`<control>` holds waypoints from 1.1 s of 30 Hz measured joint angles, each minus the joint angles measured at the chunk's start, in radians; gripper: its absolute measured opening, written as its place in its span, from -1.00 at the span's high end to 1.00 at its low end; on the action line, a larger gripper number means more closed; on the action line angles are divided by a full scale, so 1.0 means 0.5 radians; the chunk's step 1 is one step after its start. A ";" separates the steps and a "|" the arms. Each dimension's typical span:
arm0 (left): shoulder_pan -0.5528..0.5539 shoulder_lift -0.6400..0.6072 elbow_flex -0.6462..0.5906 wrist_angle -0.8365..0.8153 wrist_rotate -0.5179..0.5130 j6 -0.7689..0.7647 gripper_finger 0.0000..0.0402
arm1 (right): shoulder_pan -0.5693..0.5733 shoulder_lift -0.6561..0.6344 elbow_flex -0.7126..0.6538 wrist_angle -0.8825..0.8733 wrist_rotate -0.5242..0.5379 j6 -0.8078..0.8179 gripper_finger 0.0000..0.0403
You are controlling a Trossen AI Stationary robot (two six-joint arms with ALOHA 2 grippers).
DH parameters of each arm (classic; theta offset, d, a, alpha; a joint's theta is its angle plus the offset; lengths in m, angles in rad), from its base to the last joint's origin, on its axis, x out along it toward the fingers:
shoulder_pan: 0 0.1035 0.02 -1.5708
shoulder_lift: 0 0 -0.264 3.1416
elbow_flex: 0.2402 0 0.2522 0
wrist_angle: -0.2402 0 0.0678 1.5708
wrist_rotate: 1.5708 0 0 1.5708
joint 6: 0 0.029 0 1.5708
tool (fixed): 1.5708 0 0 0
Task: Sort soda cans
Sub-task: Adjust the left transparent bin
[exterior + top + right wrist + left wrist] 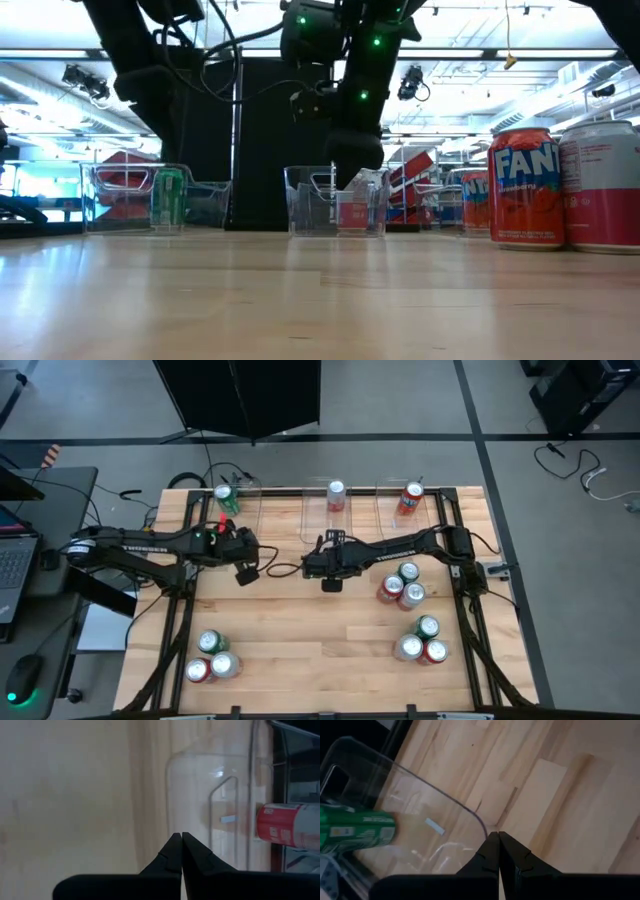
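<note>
Both grippers hung pinched shut and empty, the left gripper (498, 851) just short of the green can (355, 831), the right gripper (181, 852) near the silver-white can (287, 825).

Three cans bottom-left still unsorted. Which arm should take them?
Left, probably. The trio sits on the left arm's side of the table. The left gripper is shut and empty by the green bin. The right gripper, also shut and empty, has two clusters nearer.
</note>
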 joint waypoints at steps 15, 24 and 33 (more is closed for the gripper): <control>0.772 0.043 -0.002 0.188 0.395 0.219 0.99 | 0.146 -0.004 0.000 -0.018 -0.053 0.115 1.00; 1.210 0.295 -0.003 0.331 0.691 0.329 0.99 | 0.146 -0.006 0.000 -0.031 -0.053 0.150 1.00; 1.254 0.555 -0.003 0.627 0.826 0.385 0.99 | 0.148 -0.007 0.001 -0.043 -0.053 0.166 1.00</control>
